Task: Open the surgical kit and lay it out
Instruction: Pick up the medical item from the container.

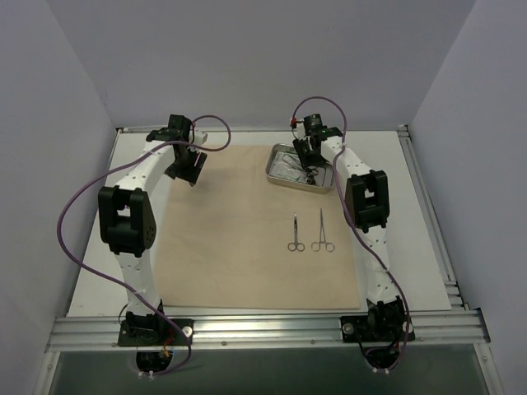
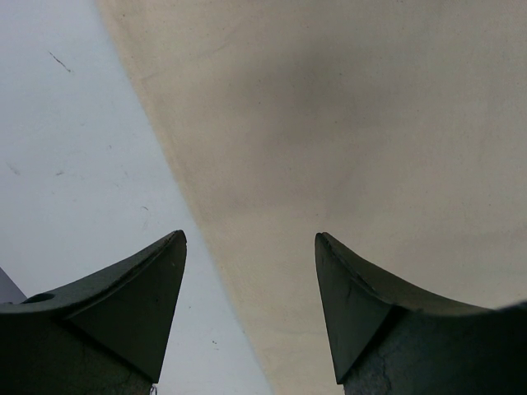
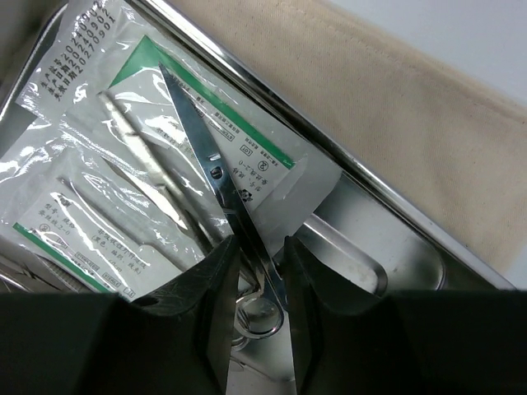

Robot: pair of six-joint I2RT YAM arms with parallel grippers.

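Observation:
The beige cloth wrap (image 1: 239, 239) lies spread flat on the table. The steel tray (image 1: 280, 173) stands on its far right part. Two scissor-handled clamps (image 1: 296, 234) (image 1: 322, 230) lie side by side on the cloth, nearer than the tray. My right gripper (image 1: 306, 160) is down in the tray. In the right wrist view it (image 3: 262, 251) is closing on the shanks of a pair of steel scissors (image 3: 216, 177) lying on the white packets (image 3: 99, 164). My left gripper (image 1: 185, 169) hangs open and empty over the cloth's left edge (image 2: 189, 206).
White walls enclose the table on the left, back and right. An aluminium rail (image 1: 263, 329) runs along the near edge, with both arm bases on it. Bare white tabletop (image 2: 74, 164) lies left of the cloth.

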